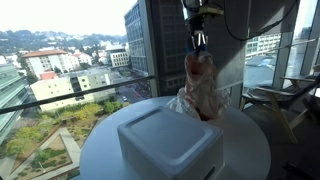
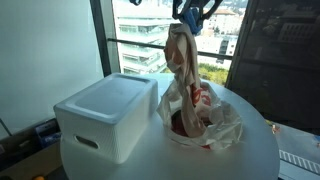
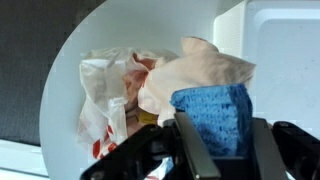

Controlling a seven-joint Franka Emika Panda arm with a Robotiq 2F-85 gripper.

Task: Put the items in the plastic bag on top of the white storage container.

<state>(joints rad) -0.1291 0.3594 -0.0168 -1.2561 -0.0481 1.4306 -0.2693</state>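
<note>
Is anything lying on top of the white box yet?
No, in an exterior view the top of the white storage container is bare, and a cloth hangs from the tool over the plastic bag.

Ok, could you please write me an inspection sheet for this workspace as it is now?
Surface: round white table, carrying the container and the bag.
Job's things: white lidded storage container, nothing on top; crumpled white plastic bag with red print beside it; blue sponge and peach cloth held above the bag.
Clutter: nothing seen.
Gripper: Robotiq gripper shut on the blue sponge, peach cloth hanging with it.
Cables: dark loop beside the arm, probably a cable.
Surroundings: tall windows, city buildings outside.
</note>
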